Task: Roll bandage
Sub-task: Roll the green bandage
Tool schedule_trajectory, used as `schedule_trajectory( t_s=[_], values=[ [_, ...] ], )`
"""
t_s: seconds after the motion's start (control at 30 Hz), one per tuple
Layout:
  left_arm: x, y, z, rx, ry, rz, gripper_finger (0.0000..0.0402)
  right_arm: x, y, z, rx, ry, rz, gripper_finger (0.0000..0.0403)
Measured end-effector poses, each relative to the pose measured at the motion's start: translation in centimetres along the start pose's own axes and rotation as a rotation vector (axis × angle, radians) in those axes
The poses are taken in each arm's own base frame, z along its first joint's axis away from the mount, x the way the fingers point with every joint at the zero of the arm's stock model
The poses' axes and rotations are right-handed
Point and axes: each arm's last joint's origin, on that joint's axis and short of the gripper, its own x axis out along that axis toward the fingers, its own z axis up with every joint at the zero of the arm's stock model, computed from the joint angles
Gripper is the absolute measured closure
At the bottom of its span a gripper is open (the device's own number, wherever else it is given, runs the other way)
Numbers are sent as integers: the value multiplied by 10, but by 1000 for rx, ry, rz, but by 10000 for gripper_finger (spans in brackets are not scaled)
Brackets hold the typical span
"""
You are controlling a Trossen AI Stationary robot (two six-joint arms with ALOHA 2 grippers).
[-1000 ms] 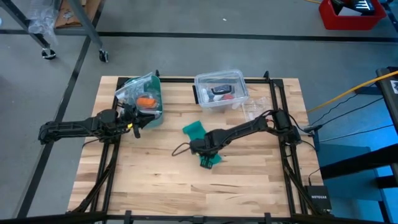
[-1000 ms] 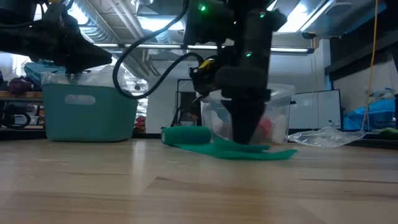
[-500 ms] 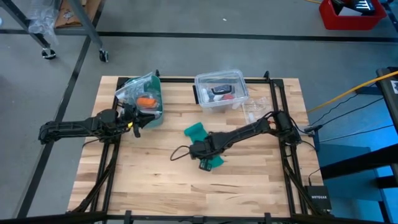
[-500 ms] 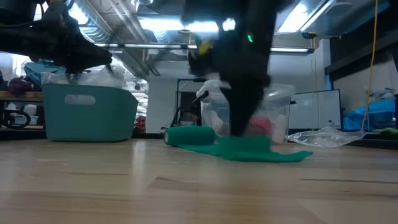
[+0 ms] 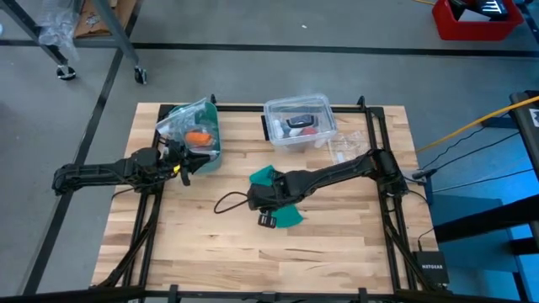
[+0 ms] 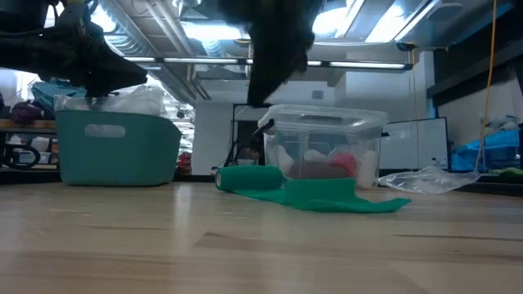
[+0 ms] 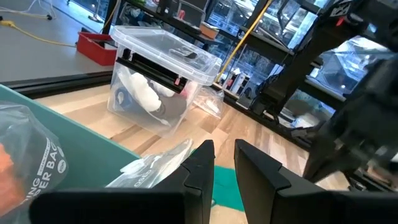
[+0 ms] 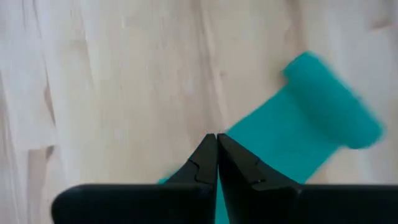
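- Behind the desk point(image 5: 337, 252) the lit room showed through the low view, past a teal bin point(image 6: 118, 151) and a clear box point(image 6: 327, 151).
- Your right gripper point(image 5: 268, 220) had lifted off the bandage point(image 6: 306, 194) within the last second; before that it was pressed down on the loose tail, and now the low view showed only the arm high above.
- That left the bandage free on the desk's middle: a short roll at one end, a flat tail spread from it. I judged the rolling barely begun.
- Your right gripper's jaws were shut tight and empty, pointing down at the tail from above.
- Your left gripper point(image 5: 184, 168) waited beside the bin, jaws narrow, holding nothing.
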Motion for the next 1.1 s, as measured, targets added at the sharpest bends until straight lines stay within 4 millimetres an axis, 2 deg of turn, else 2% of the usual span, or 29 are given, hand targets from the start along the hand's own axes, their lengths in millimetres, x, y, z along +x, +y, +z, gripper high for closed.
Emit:
schedule_trajectory(
  t_s=[0.13, 0.3, 0.43, 0.53, 0.67, 0.77, 0.9, 1.0, 1.1],
  values=[
    [0, 0, 0, 38, -1, 0, 345, -44, -10, 6, 14, -106, -73, 386],
    [0, 0, 0, 103, -3, -1, 345, -111, -31, -2, 56, -250, -217, 386],
    [0, 0, 0, 114, -2, -1, 345, -157, -48, -15, 103, -361, -292, 386],
    [0, 0, 0, 114, -1, -1, 345, -176, -60, -34, 127, -388, -301, 386],
    [0, 0, 0, 135, -2, -1, 345, -179, -75, -73, 213, -372, -295, 386],
    [0, 0, 0, 164, -1, 0, 345, -169, -86, -109, 321, -383, -280, 386],
    [0, 0, 0, 190, 0, 0, 345, -139, -94, -147, 452, -492, -170, 386],
    [0, 0, 0, 190, 0, -1, 345, -115, -93, -160, 509, -622, -30, 386],
    [0, 0, 0, 190, 0, 0, 345, -91, -91, -168, 538, -722, 35, 386]
  ],
)
